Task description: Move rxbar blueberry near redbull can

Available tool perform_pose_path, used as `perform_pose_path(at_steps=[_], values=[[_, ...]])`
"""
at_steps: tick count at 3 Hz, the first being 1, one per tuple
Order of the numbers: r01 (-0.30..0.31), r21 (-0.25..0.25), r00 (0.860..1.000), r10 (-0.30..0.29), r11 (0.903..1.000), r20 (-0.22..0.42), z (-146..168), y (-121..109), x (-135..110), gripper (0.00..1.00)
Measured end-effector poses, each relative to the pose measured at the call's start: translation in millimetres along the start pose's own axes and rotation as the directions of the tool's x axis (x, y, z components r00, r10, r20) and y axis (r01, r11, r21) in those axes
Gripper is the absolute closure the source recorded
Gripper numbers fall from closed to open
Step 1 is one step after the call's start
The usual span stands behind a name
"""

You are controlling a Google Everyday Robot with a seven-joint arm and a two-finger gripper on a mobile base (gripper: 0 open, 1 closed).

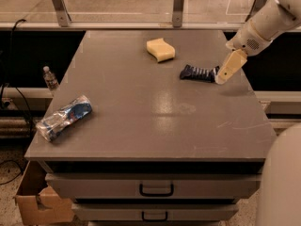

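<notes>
The small, flat dark navy snack-bar wrapper with pale stripes is seen lying toward 2 o'clock on the grey tabletop. The cream-coloured gripper is positioned at the wrapper's 3 o'clock end, apparently touching it; its grip state cannot be made out. The dented silver-and-blue metal can is laid on its side toward 8 o'clock, well apart from the wrapper. A pale yellow wavy sponge is placed near 12 o'clock.

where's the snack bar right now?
Camera view: the snack bar lies far right on the table, right of the sponge, with the gripper at its right end.
</notes>
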State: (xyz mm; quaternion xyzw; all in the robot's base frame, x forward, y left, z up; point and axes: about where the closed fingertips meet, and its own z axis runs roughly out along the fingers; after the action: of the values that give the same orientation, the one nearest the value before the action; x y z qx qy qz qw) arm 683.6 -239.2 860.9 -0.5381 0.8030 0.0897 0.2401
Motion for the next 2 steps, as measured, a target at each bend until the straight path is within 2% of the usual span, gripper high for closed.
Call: perform_pose_path(at_steps=[1,2], values=[[-0.009,-0.028,1.000,0.009,0.9996,0.004,31.1,-9.8,0.5,0.00],[0.039,-0.042,0.999,-0.039,0.9984,-0.001,45.2,-7.5,-15.0,0.17]])
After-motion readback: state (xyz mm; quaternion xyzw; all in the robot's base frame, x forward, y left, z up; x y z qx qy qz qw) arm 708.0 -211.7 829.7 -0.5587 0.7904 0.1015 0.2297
